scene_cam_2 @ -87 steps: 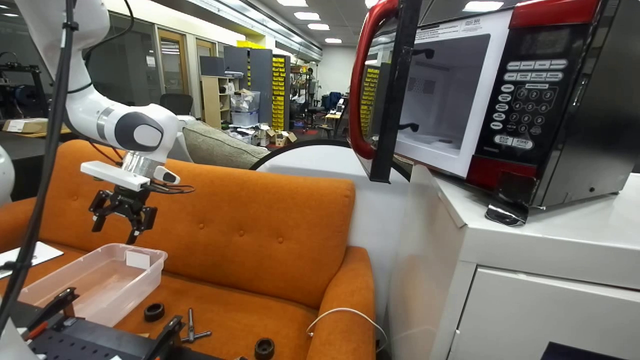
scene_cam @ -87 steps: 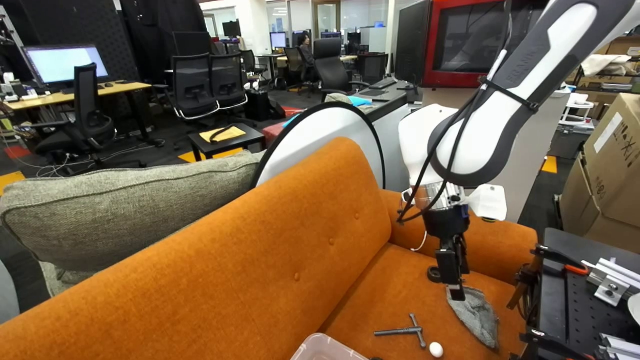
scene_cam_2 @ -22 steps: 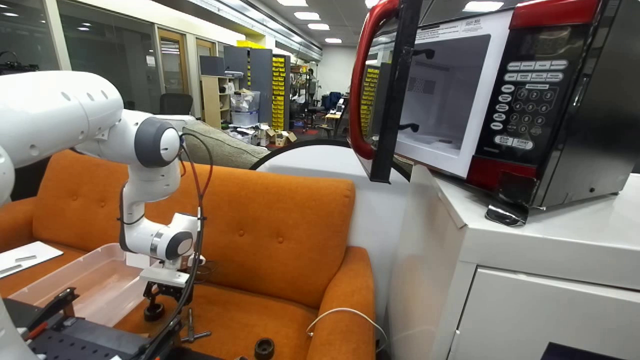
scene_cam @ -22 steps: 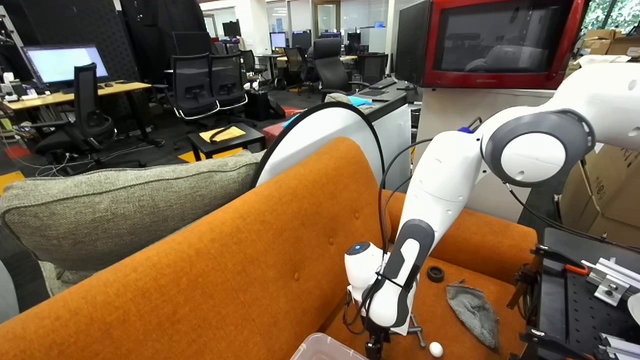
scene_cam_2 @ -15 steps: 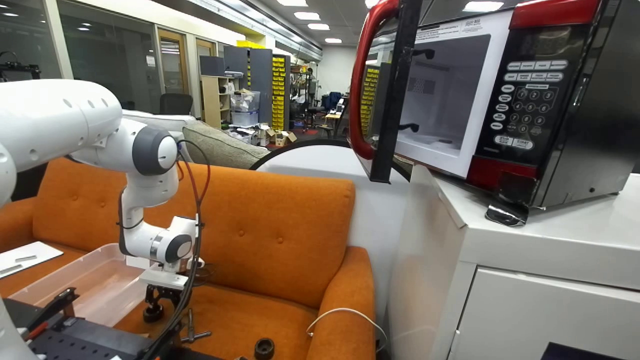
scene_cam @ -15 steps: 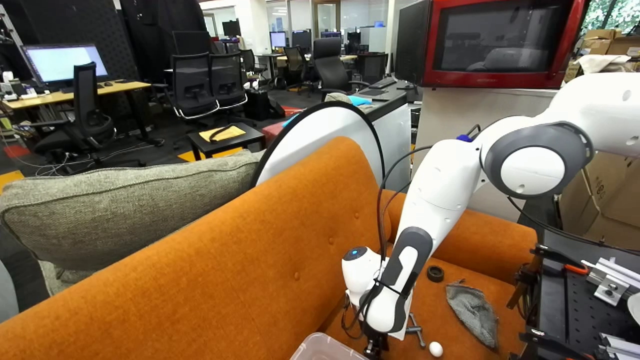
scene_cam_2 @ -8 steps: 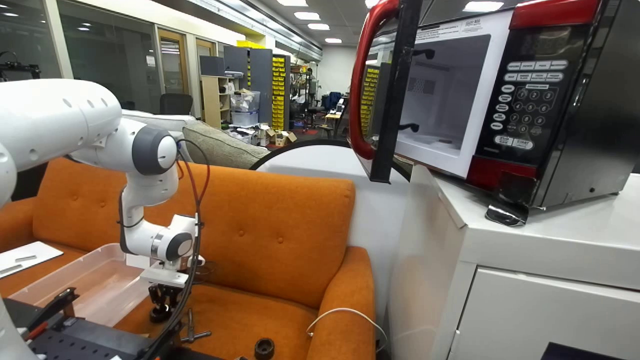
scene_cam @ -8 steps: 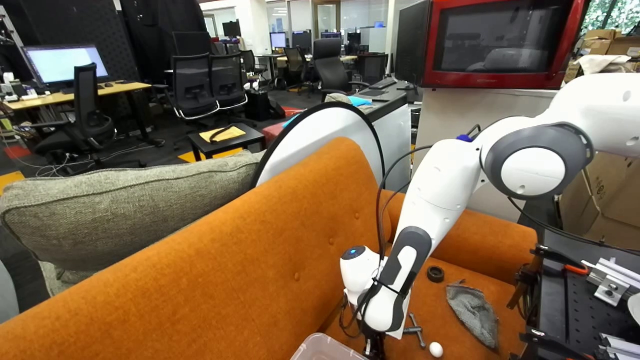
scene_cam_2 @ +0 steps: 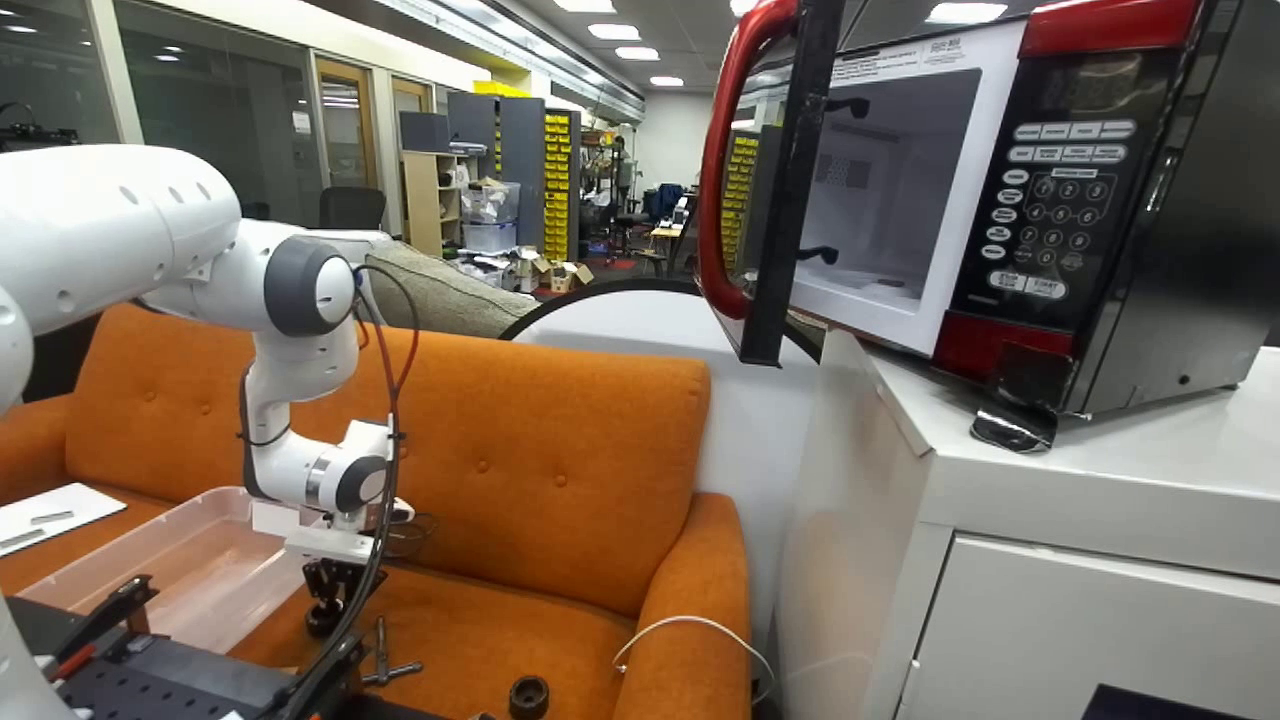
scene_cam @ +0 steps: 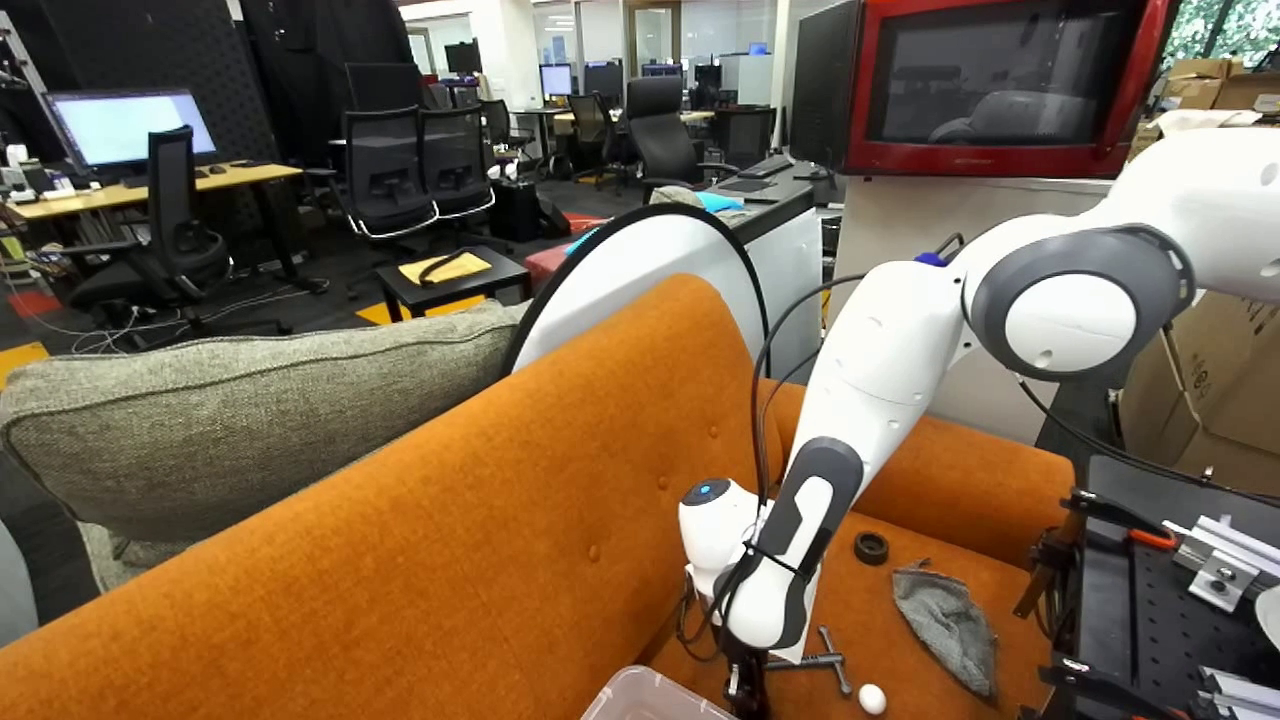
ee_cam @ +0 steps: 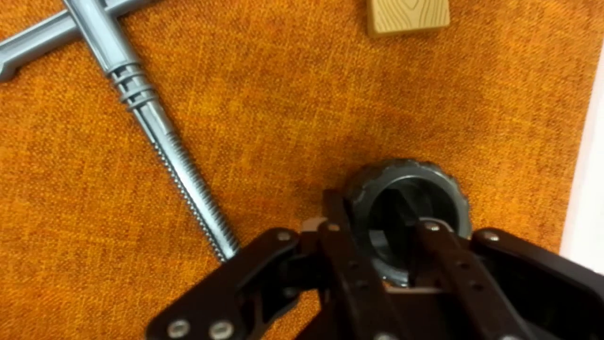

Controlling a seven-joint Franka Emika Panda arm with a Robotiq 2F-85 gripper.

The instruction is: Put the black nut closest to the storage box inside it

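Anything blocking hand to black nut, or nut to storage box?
Nothing visible separates the hand from the black nut; it straddles the nut's wall. Between nut and storage box, only the box's own side wall stands, so lifting over its rim looks necessary. The grey tool lies on the nut's other side.

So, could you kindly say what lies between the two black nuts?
In an exterior view, a grey T-handled tool lies between one black nut and the other black nut.

Nut point(ee_cam: 436, 198) in tool point(ee_cam: 364, 200), btwn storage box point(scene_cam_2: 210, 570) & T-handle point(ee_cam: 155, 123), prob. just above sofa seat point(scene_cam_2: 480, 620).
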